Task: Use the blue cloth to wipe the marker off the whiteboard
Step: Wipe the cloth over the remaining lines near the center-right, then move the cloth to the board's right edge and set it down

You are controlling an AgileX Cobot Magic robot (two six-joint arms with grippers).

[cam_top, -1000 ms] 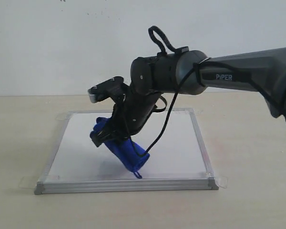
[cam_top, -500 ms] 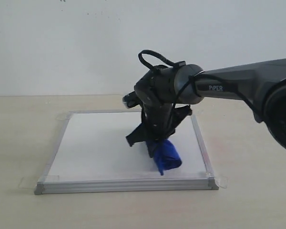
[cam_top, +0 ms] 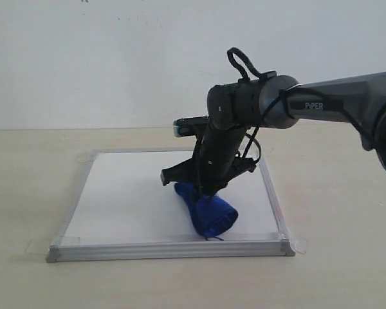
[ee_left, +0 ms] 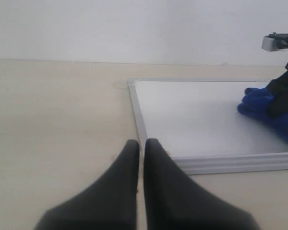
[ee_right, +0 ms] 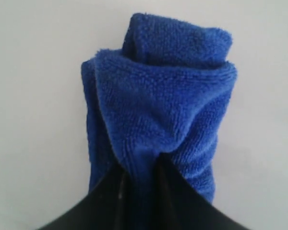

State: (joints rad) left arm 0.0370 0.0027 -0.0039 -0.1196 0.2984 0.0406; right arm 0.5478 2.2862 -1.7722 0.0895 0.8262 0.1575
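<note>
The whiteboard (cam_top: 128, 199) lies flat on the table, white with a silver frame; no red marker lines show on it in any view. My right gripper (cam_top: 202, 193) is shut on the bunched blue cloth (cam_top: 209, 215) and presses it onto the board's front right part. The right wrist view shows the blue cloth (ee_right: 158, 105) pinched in my right gripper (ee_right: 141, 167) against the white surface. My left gripper (ee_left: 140, 143) is shut with nothing in it, held well above the table just off a corner of the whiteboard (ee_left: 197, 120). The blue cloth (ee_left: 266, 110) shows there too.
A beige table (cam_top: 32, 277) carries the board, with a plain white wall (cam_top: 83, 64) behind. Clear tape tabs (cam_top: 299, 244) stick out at the board's corners. The right arm's black cable (cam_top: 244, 64) loops above its wrist.
My right gripper has dragged the cloth from the board's middle toward its right side, then back a little left, while its wrist turned. The cloth now lies flatter on the board.
</note>
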